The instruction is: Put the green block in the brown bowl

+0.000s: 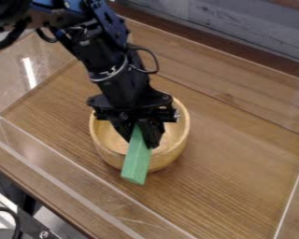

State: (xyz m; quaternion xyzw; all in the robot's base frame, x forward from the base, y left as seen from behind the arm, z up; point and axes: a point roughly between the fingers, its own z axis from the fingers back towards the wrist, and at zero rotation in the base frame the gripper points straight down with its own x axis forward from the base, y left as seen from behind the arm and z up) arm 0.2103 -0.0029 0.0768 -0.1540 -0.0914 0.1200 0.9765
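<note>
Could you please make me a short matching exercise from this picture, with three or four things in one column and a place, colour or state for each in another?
Things:
1. green block
2. brown bowl
3. gripper
4. table

Descriptions:
A. round, light wood, sitting on the table
B. shut on the upper end of the bar, over the bowl
C. dark wood grain, under everything
D. tilted, lower end sticking out over the bowl's near rim

Pairs: 1-D, 2-A, 3-B, 4-C
</note>
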